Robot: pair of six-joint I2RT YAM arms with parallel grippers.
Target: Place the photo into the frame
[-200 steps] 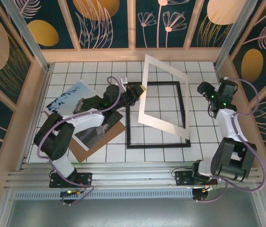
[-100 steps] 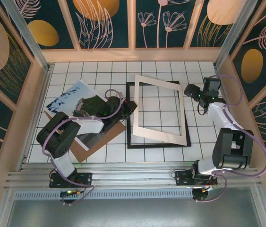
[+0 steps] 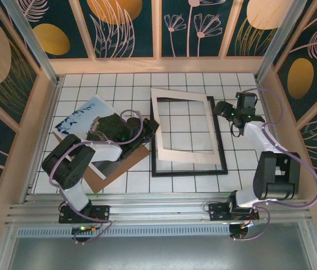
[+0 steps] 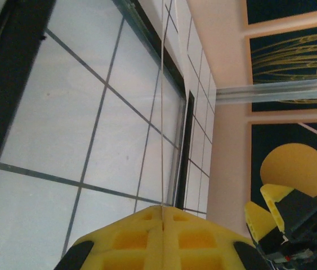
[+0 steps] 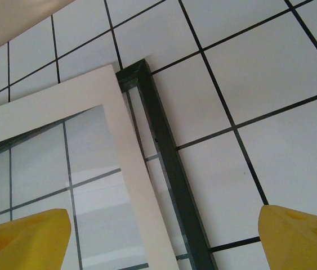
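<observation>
1 photo (image 3: 85,119), 1 frame (image 3: 186,172), 1 mat (image 3: 181,93) and 1 board (image 3: 97,179) on 1 table (image 3: 242,169). 2 arms carry 1 gripper each, the left gripper (image 3: 151,127) and the right gripper (image 3: 221,107), with 2 yellow fingers apiece.

The white tabletop (image 3: 90,84), ruled in dark grid lines, carries the frame (image 3: 186,171) flat around its middle, somewhat toward the right edge. A brown backing board (image 3: 99,179) lies askew near the left near corner. The photo (image 3: 85,119) rests over the board, its far end seemingly reaching the tiles.
</observation>
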